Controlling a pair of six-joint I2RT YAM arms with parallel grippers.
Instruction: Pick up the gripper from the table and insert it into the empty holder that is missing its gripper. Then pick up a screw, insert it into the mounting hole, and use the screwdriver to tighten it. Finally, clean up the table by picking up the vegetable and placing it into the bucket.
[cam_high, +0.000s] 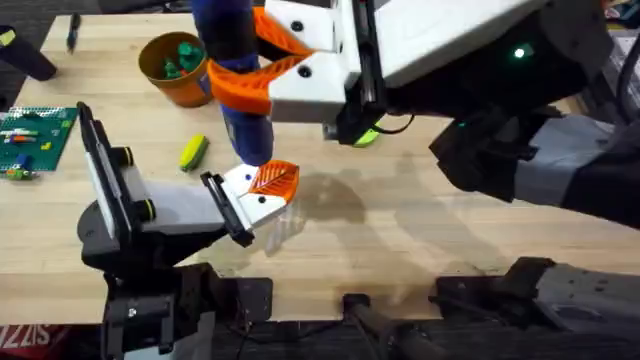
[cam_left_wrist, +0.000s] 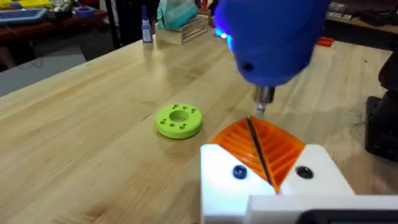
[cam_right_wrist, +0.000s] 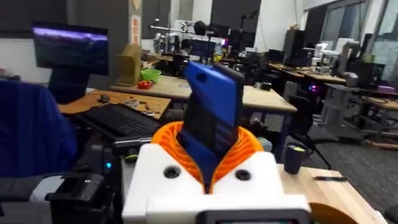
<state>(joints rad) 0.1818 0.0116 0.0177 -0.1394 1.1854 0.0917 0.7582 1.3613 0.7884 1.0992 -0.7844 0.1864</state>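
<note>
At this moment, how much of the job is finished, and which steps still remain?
Done, as it looks: both orange pads sit on the left gripper, so the missing tip appears fitted. In hand: the right gripper is clamped on the blue screwdriver, bit just above the orange pads; whether a screw is in, I cannot tell. Left: the yellow vegetable lies on the table, not in the orange bucket.

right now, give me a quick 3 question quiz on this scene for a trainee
1. True or false: the right gripper is shut on the screwdriver.
2. What lies on the table between the bucket and the left gripper?
A. the vegetable
B. a hammer
C. a cup
3. Fill in: in the left wrist view, the ring-shaped disc on the table is ____ in colour.

Key: 1 true; 2 A, the vegetable; 3 green.
</note>
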